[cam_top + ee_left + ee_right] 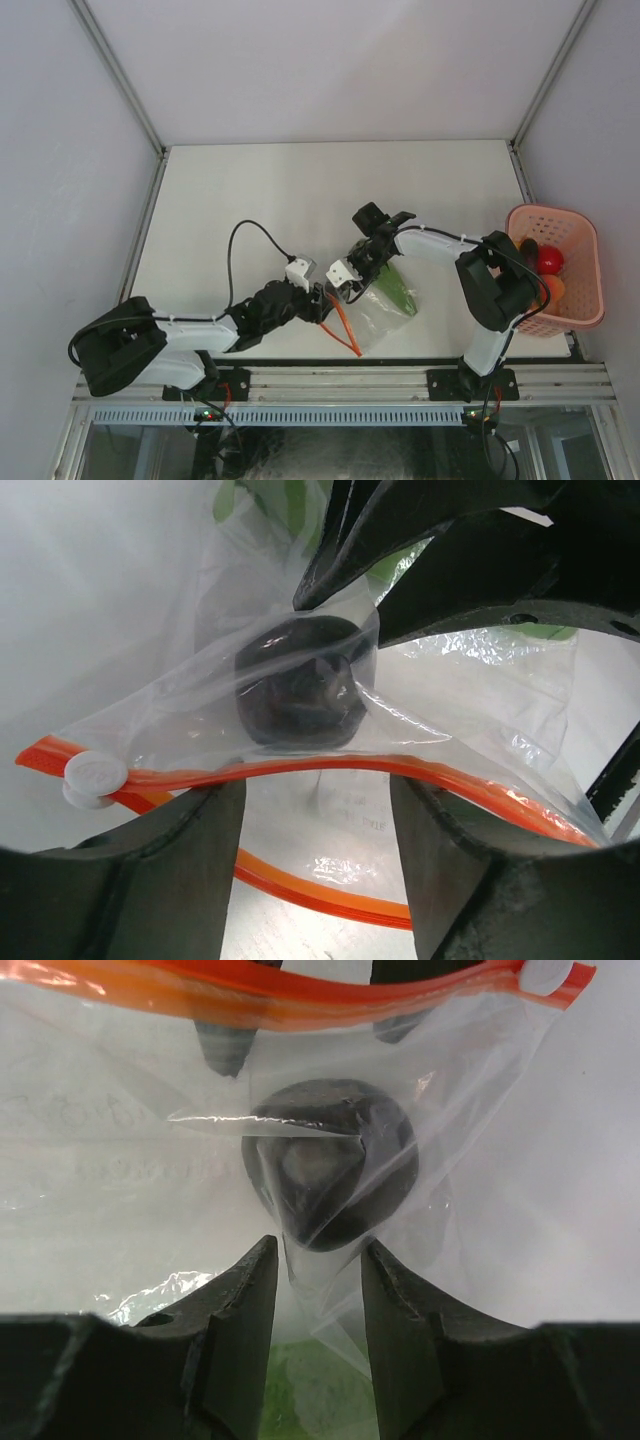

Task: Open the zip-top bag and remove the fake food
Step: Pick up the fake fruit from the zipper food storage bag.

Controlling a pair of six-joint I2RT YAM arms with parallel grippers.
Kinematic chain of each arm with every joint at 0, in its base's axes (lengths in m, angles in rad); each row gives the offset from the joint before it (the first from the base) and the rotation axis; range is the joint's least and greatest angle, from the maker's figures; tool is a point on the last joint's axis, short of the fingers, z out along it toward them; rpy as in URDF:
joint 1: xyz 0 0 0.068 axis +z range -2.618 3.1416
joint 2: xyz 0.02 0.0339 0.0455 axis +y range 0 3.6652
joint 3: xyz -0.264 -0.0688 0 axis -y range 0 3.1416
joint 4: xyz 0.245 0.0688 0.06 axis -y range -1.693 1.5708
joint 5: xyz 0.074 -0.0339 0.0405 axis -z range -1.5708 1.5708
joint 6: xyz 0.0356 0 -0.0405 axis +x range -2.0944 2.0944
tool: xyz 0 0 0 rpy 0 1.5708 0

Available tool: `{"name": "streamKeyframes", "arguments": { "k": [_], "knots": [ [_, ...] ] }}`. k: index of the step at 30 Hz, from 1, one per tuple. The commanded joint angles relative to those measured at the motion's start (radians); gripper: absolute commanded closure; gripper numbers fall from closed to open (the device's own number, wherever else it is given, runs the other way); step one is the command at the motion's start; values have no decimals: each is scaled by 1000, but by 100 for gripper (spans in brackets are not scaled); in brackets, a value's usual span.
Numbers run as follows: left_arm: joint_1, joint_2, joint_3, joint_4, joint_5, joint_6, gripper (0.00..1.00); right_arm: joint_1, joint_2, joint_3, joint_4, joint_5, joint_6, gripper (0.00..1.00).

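The clear zip-top bag (385, 310) lies at the table's near edge, its orange zip strip (330, 768) running across my left fingertips. Its white slider (95, 778) sits at the strip's left end. A dark purple fake food piece (330, 1160) sits inside the plastic, between the two grippers. A long green piece (395, 290) also lies in the bag. My left gripper (317, 790) is open at the bag's mouth, jaws apart. My right gripper (320, 1255) faces it from the far side, open, with a fold of bag film between its fingers (240, 1310).
A pink perforated basket (585, 270) stands at the table's right edge, holding a red round piece (549, 260), an orange piece (552, 288) and a dark one (528, 247). The table's near edge runs just below the bag.
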Motion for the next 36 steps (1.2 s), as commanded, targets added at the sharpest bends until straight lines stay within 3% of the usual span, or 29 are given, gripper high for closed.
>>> {"name": "streamKeyframes", "arguments": {
  "k": [1,16,18,27,36],
  "knots": [
    [-34,18,26,83,-117,79,34,9,3,42,-46,-55,10,63],
    [-55,121,55,167,-115,81,25,19,51,86,-112,-95,41,79],
    [-56,128,54,183,-121,82,18,25,60,104,-121,-94,48,80],
    [-56,188,10,373,-120,109,19,38,92,142,-159,-126,83,93],
    [-57,241,24,386,-78,108,25,42,121,165,-169,-146,114,97]
  ]
}}
